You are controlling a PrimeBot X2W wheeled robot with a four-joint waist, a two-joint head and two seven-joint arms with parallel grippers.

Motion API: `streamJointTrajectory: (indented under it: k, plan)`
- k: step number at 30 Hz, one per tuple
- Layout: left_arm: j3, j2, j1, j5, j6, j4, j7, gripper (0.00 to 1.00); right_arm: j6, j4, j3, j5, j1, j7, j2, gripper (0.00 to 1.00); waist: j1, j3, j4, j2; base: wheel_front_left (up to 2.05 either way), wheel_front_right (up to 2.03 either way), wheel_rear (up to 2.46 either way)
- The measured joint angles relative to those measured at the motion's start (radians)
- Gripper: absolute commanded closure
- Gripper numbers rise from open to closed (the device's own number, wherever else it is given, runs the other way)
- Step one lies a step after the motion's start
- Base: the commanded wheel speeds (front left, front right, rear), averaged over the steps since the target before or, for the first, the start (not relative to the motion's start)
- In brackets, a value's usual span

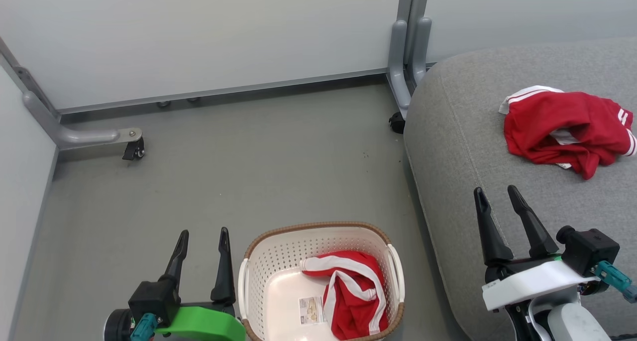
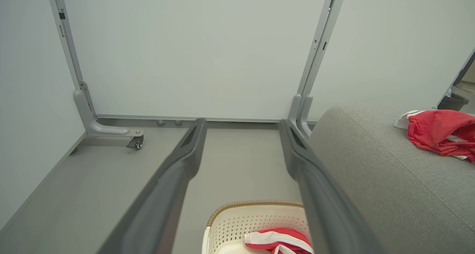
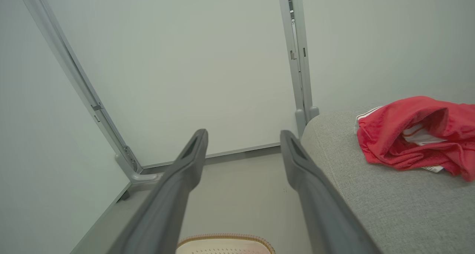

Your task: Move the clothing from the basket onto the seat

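Both spread, holding nothing: left gripper (image 1: 204, 230) just beside the basket (image 1: 318, 226), right gripper (image 1: 495, 188) over the seat (image 1: 463, 147) edge. One red garment (image 1: 562, 127) lies on the seat, the other garment (image 1: 353, 296) in the basket's right half. Risks: a finger catches the perforated wall and drags or tips the light basket. A shallow pinch lets the cloth slip onto the floor (image 1: 224, 171).

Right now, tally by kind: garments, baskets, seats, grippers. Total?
Red garments: 2 (basket garment, seat garment)
Laundry basket: 1
Seat cushion: 1
Grippers: 2 (left gripper, right gripper, both open and empty)
Total: 6
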Motion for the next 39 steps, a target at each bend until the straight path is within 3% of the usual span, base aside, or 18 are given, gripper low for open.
streamJointTrajectory:
  k: [20, 29, 39]
  plan:
    - [-0.041, 0.000, -0.013, 0.038, -0.027, 0.041, 0.000, 0.00, 0.000, -0.010, -0.030, -0.011, -0.013, 0.000, -0.009, 0.00, 0.0000, 0.046, -0.018, 0.0000, 0.00, 0.00, 0.00]
    - [-0.120, 0.000, -0.223, 0.190, -0.053, 0.138, 0.000, 0.00, 0.000, -0.084, -0.084, -0.044, -0.121, 0.000, -0.029, 0.00, 0.0000, 0.199, -0.034, 0.0000, 0.00, 0.00, 0.00]
    - [-0.265, 0.023, -0.576, 0.364, -0.116, 0.455, 0.000, 0.00, 0.000, -0.210, -0.120, -0.040, -0.252, 0.000, -0.033, 0.00, 0.0002, 0.455, -0.081, 0.0000, 0.00, 0.00, 0.00]
